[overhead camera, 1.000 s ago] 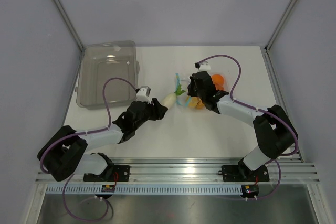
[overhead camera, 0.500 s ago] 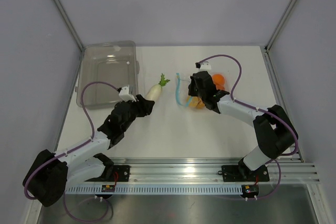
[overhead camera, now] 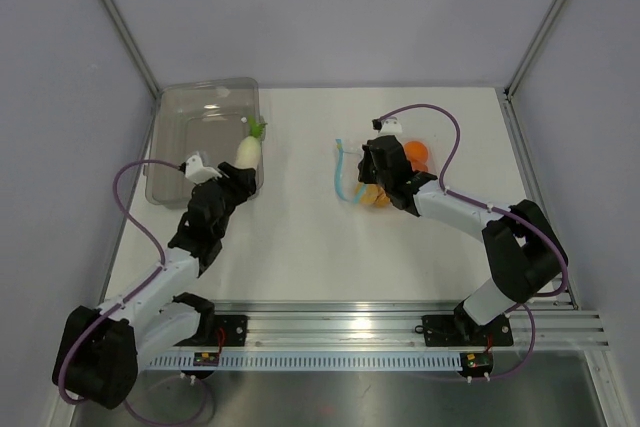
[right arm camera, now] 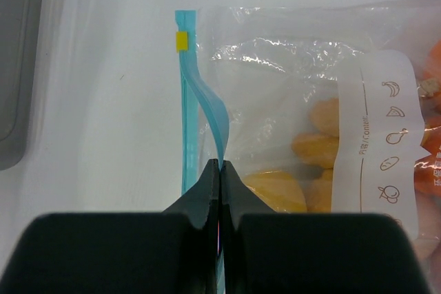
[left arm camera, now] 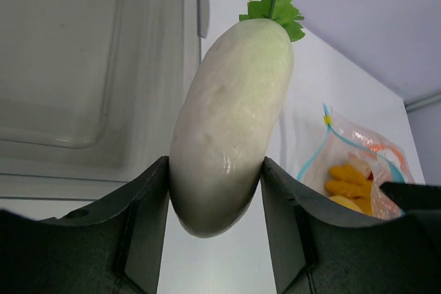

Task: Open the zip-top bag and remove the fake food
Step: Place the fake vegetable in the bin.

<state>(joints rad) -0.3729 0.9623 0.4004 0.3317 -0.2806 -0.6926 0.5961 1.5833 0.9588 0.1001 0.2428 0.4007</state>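
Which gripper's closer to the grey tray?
Left: the left gripper holds the white radish at the right edge of the tray; the right gripper is farther right, pinching the zip-top bag.

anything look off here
Nothing spilled or damaged. The light blue zip strip of the clear zip-top bag bows apart because the right gripper pinches one lip; the white green-topped toy radish is gripped by the left gripper.

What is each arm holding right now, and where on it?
The left pincer grips the radish at its rounded white end. The right pincer pinches the bag by its blue zip strip.
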